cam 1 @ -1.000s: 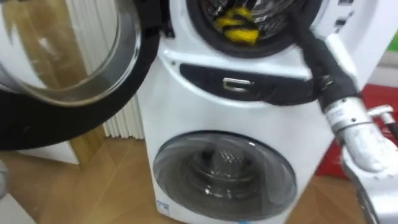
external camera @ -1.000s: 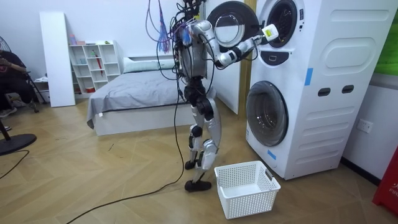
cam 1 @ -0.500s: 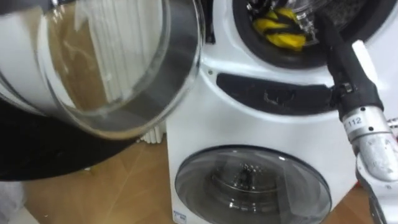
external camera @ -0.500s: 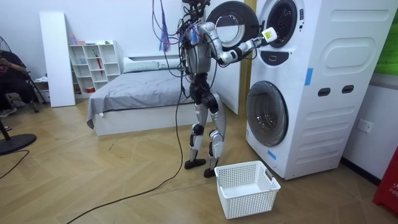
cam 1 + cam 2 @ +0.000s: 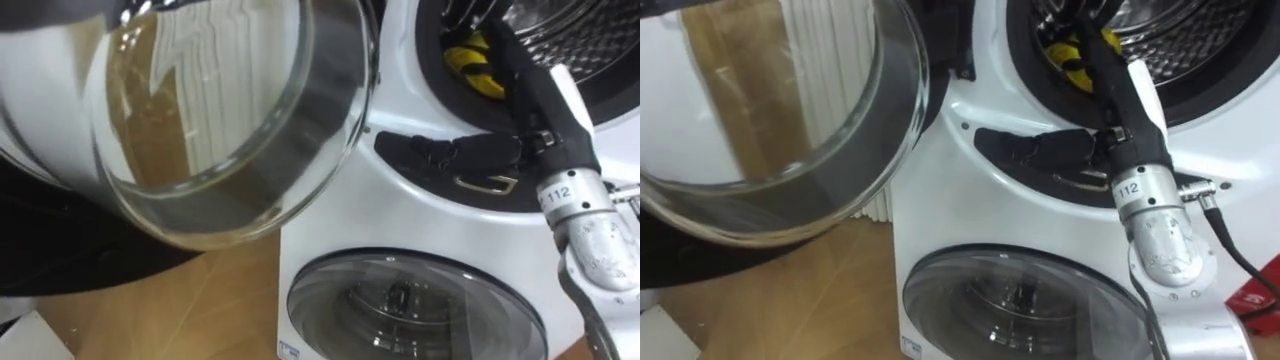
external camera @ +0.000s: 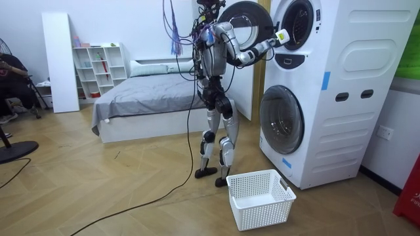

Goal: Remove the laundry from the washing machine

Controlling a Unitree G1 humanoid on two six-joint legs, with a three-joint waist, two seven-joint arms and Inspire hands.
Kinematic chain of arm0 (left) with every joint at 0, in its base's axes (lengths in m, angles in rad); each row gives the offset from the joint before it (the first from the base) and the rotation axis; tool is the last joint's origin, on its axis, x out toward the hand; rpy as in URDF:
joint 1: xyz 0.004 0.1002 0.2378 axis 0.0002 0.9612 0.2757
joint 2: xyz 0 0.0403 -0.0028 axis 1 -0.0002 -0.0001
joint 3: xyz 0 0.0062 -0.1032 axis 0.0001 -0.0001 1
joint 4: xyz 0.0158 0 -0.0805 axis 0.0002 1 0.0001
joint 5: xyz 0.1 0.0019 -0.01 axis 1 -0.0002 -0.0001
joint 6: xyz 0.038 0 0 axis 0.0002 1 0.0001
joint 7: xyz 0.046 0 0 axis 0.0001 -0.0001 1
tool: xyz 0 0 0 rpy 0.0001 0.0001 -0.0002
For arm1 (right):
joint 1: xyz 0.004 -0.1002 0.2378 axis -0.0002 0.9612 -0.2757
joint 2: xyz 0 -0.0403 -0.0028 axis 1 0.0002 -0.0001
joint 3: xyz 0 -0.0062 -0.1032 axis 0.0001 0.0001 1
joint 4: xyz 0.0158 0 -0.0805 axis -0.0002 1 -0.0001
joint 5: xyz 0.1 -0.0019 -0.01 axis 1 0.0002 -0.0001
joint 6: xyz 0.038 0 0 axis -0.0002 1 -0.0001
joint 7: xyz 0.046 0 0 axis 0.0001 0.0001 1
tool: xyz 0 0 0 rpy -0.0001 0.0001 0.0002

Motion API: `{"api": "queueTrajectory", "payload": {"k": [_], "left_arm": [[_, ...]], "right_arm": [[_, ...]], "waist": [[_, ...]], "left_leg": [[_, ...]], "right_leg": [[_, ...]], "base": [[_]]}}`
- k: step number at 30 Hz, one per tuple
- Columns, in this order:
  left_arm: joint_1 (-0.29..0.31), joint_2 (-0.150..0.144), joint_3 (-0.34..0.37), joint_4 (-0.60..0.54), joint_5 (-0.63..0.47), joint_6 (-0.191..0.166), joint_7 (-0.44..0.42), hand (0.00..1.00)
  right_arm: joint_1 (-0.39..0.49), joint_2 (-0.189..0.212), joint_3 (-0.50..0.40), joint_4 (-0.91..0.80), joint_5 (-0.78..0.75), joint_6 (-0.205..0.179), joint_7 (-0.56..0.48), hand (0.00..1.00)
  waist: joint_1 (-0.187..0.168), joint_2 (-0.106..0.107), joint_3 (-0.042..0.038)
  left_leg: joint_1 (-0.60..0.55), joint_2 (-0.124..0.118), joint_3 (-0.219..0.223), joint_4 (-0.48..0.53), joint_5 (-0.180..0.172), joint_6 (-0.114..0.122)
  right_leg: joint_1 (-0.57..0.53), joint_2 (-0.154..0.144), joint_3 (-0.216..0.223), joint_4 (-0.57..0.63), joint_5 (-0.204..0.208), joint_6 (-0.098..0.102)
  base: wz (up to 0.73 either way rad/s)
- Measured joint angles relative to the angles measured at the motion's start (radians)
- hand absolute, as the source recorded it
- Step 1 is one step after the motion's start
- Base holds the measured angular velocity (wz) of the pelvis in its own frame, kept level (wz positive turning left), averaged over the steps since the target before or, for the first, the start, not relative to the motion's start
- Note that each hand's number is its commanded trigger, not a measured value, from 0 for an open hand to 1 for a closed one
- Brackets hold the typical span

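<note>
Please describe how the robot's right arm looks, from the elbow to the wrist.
The elbow joint is rounded and pale grey. Next comes a silver cylinder with a small printed label. The gripper beyond is slim and black. A thin black cable runs beside the elbow.

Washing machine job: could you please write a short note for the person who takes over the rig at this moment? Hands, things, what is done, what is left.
Right hand: reaches into the mouth of the upper drum, beside the yellow cloth; open, holding nothing yet.
Upper door: stands open at the robot's left.
White basket: on the floor by the robot's feet, no clothes in it.
Done: door open, arm at the drum.
Left: grasp the yellow cloth, pull it out, probably drop it in the basket.
</note>
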Motion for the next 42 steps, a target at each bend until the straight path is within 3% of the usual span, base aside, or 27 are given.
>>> {"api": "queueTrajectory", "payload": {"k": [13, 21, 28, 33, 38, 42], "left_arm": [[0.035, -0.005, 0.0, 0.03, -0.015, 0.0, 0.029, 0.0], [0.046, -0.006, -0.001, 0.011, -0.009, 0.01, 0.029, 0.0], [0.04, -0.017, -0.001, -0.003, -0.009, 0.034, 0.02, 0.0], [0.042, -0.027, -0.001, -0.022, 0.001, 0.05, 0.02, 0.0], [0.042, -0.028, 0.0, -0.03, 0.031, 0.059, 0.019, 0.0], [0.042, -0.027, -0.001, -0.038, 0.03, 0.076, 0.008, 0.0]], "right_arm": [[-0.013, 0.0, -0.013, -0.039, 0.088, 0.0, -0.051, 0.0], [-0.048, 0.0, -0.067, -0.039, 0.312, 0.0, -0.151, 0.0], [-0.055, -0.002, -0.113, -0.028, 0.432, 0.003, -0.15, 0.0], [-0.058, -0.002, -0.128, -0.001, 0.484, 0.035, -0.148, 0.0], [-0.062, -0.002, -0.129, 0.0, 0.465, 0.042, -0.147, 0.0], [-0.062, -0.002, -0.129, 0.005, 0.462, 0.05, -0.14, 0.0]], "waist": [[-0.01, 0.011, 0.0014], [-0.057, 0.031, 0.0041], [-0.072, 0.032, 0.0031], [-0.08, 0.033, 0.0005], [-0.082, 0.039, -0.007], [-0.08, 0.04, -0.0079]], "left_leg": [[0.002, 0.007, 0.028, -0.015, 0.0, 0.0], [0.015, 0.013, 0.032, -0.017, -0.001, -0.003], [0.015, 0.014, 0.038, -0.015, -0.001, -0.003], [0.007, 0.014, 0.039, -0.013, -0.001, -0.003], [0.0, 0.014, 0.039, -0.012, -0.001, -0.003], [0.005, 0.014, 0.037, -0.012, -0.001, -0.003]], "right_leg": [[0.0, 0.016, 0.026, -0.017, 0.006, 0.001], [0.017, 0.016, 0.027, -0.033, 0.009, -0.004], [0.015, 0.017, 0.028, -0.032, 0.011, -0.006], [0.003, 0.017, 0.027, -0.031, 0.015, -0.007], [-0.003, 0.017, 0.027, -0.033, 0.018, -0.008], [0.004, 0.017, 0.025, -0.033, 0.018, -0.008]], "base": [[-0.06], [-0.02], [-0.02], [0.0], [-0.01], [0.0]]}}
